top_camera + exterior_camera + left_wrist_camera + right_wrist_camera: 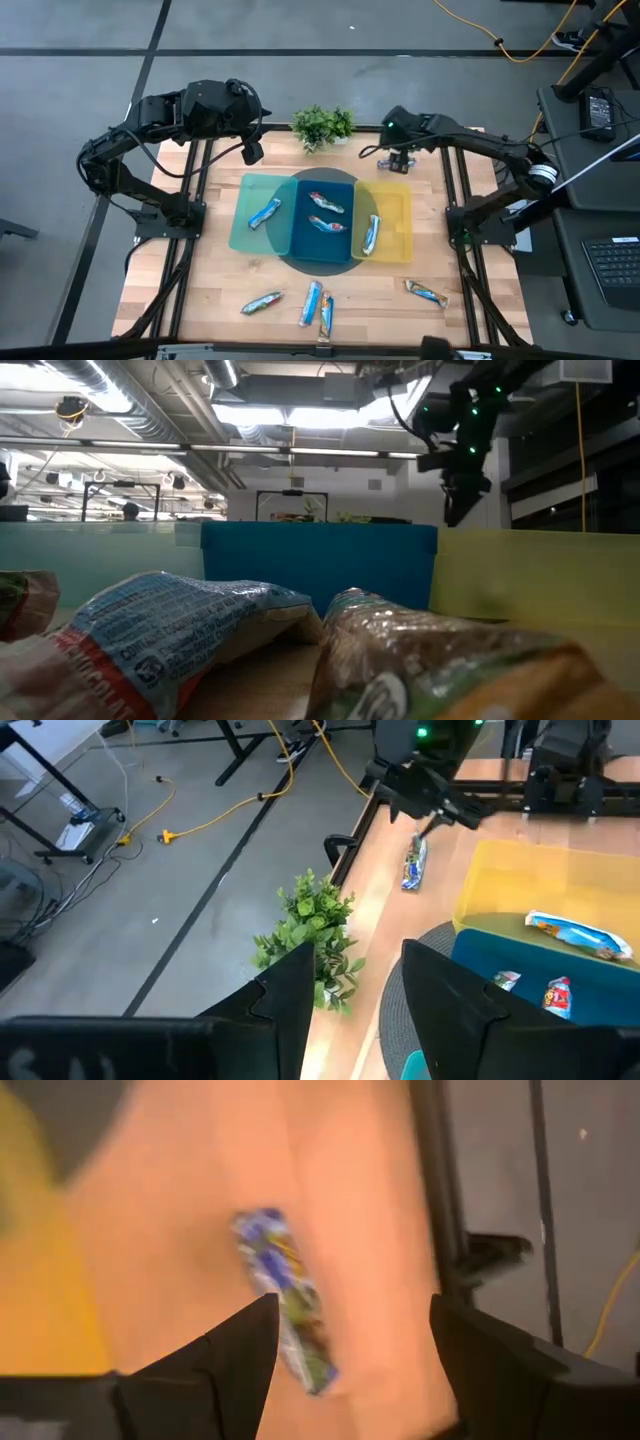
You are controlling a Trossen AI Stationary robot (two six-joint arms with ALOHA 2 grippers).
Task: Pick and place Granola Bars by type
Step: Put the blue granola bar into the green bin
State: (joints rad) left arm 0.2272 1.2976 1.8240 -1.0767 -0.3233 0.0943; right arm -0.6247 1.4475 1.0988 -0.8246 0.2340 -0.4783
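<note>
Several foil-wrapped granola bars show in the high view. One lies in the teal tray (265,212), two in the blue tray (326,203), one in the yellow tray (371,235). Others lie flat near the table's near edge (311,302), one toward the right (426,292). One more bar (285,1295) lies near the far edge, beyond the yellow tray. My right gripper (350,1350) hangs open above that bar (415,862), a finger on either side, apart from it. My left gripper (350,1020) is open, raised left of the plant.
A small green potted plant (321,125) stands at the far edge between the two grippers. The three trays sit side by side on a dark round mat (320,262). Bare wood lies left and right of the trays. The table's right rail (430,1200) runs close to the far bar.
</note>
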